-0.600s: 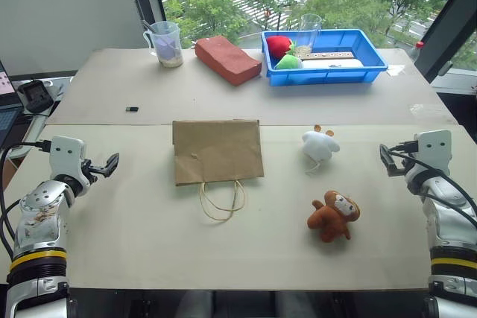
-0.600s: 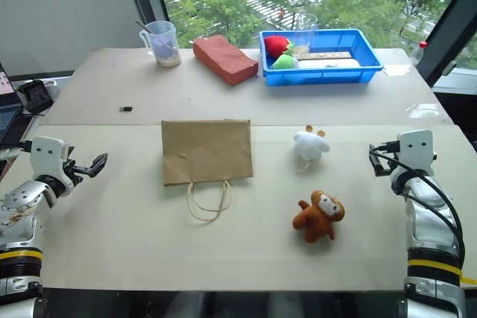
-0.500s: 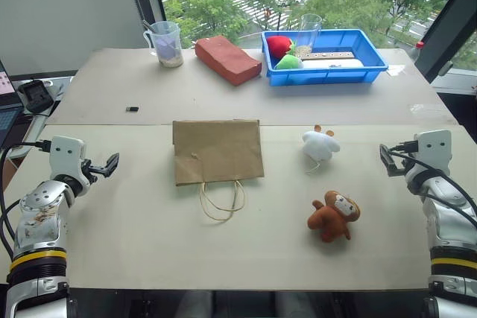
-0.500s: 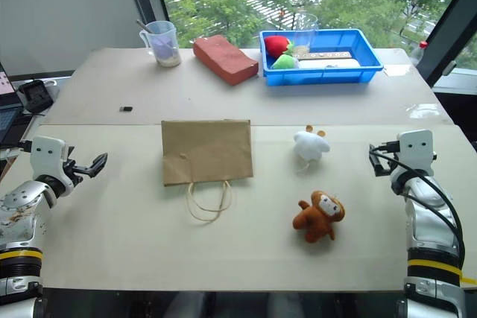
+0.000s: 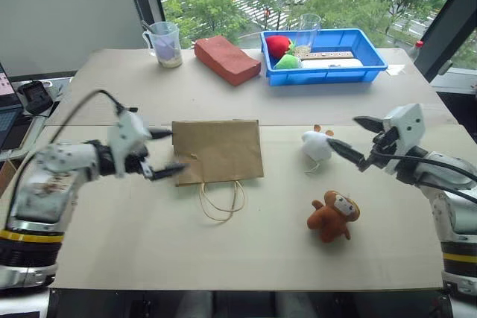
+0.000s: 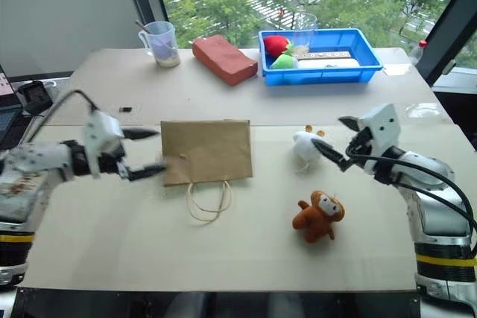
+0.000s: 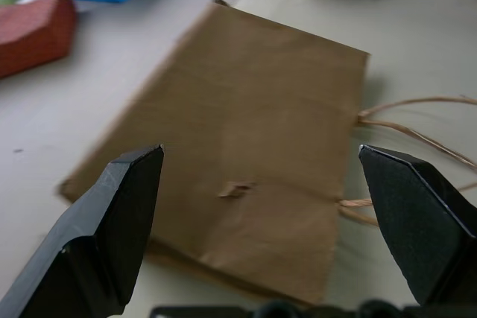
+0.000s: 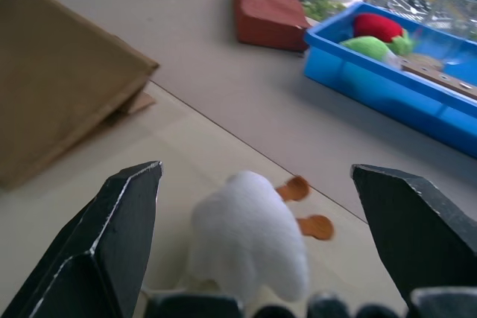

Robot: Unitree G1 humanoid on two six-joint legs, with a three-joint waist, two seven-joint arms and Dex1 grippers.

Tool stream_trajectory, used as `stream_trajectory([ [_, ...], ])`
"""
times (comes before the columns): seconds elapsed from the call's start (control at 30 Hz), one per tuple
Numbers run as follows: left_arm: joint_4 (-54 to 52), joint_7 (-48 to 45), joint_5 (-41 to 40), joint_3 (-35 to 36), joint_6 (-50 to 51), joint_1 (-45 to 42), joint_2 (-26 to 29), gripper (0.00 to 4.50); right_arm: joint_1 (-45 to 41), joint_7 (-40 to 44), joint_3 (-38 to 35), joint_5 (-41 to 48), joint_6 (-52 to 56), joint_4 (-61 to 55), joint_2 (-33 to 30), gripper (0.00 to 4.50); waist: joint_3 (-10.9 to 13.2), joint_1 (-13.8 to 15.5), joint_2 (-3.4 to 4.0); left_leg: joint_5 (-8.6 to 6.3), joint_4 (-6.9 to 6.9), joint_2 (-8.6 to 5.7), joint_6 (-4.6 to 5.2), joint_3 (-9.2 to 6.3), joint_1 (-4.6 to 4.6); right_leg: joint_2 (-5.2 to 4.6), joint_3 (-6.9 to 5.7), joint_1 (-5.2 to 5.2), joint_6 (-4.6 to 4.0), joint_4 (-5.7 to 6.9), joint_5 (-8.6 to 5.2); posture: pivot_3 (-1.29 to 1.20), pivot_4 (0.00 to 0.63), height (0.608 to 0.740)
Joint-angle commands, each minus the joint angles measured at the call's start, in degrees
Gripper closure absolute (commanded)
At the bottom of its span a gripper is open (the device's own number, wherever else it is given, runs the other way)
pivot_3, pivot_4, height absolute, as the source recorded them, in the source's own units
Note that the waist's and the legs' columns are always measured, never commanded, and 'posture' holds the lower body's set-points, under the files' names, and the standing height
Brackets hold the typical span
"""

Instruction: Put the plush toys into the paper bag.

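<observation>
both end effectors have fingers wide apart, holding nothing: our left end effector (image 5: 165, 152) by the flat paper bag (image 5: 217, 151), our right end effector (image 5: 356, 141) near the white toy (image 5: 319, 144). our head sees the monkey (image 5: 333, 215) on the bench (image 5: 246, 240); our right wrist sees a red block (image 8: 270, 10) and blue tray (image 8: 417, 105).

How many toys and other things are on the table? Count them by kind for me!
Plush toys: 2, the white animal and the orange-brown monkey
Paper bag: 1
Reddish-brown block: 1
Blue tray: 1
Fruit-like items in the tray: 2, one red, one green
Clear cups: 2, the measuring cup and the glass
Total: 9
</observation>
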Motion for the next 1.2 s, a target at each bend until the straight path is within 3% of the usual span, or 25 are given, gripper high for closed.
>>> stream_trajectory([
  [0.03, -1.81, -7.36, 3.18, -6.35, -6.76, -3.37, -0.39, 0.06, 1.59, 4.32, 2.59, 6.94, 6.20, -12.20, -2.01, 0.00, 0.00, 0.10, -0.01, 0.00, 0.00, 0.00, 0.00, -0.01, -0.01, 0.00, 0.00, 0.00, 0.00, 0.00, 0.00, 0.00, 0.150, 0.740],
  [0.3, 10.08, -17.03, 10.90, -16.84, -22.73, -10.86, -6.14, 0.06, 4.80, 2.55, 5.62, 11.81, 13.13, -25.34, -2.68, 0.00, 0.01, 0.56, -0.04, 0.00, 0.14, -0.02, 0.00, -0.01, -0.03, 0.00, -0.01, 0.07, -0.01, -0.08, -0.01, 0.00, 0.150, 0.740],
  [0.6, 20.77, -15.95, 16.51, -20.36, -30.41, -14.99, -13.45, 0.06, 8.85, -2.66, 4.92, 12.79, 14.96, -30.91, -1.84, 0.00, 0.02, 1.54, -0.05, 0.00, 0.18, -0.01, 0.01, -0.03, -0.06, 0.01, -0.02, 0.05, -0.01, -0.06, -0.01, 0.00, 0.150, 0.740],
  [0.93, 23.35, -18.23, 16.40, -20.19, -30.23, -16.23, -15.10, 4.47, 9.84, -4.80, 4.57, 11.37, 13.38, -30.08, -1.76, 0.00, 0.02, 1.59, -0.06, 0.00, 0.25, -0.02, 0.01, -0.03, -0.06, 0.01, -0.02, 0.07, 0.00, -0.02, -0.02, 0.00, 0.150, 0.740],
  [1.2, 17.10, -9.38, 1.14, -9.23, 10.90, -23.39, -19.26, 4.47, 10.64, -7.22, 4.60, 8.11, 12.05, -28.72, -0.85, 0.00, 0.05, 1.46, -0.11, 0.00, 0.42, -0.03, 0.01, -0.12, -0.16, 0.01, -0.08, 0.06, 0.03, 0.05, -0.03, 0.00, 0.150, 0.740],
])
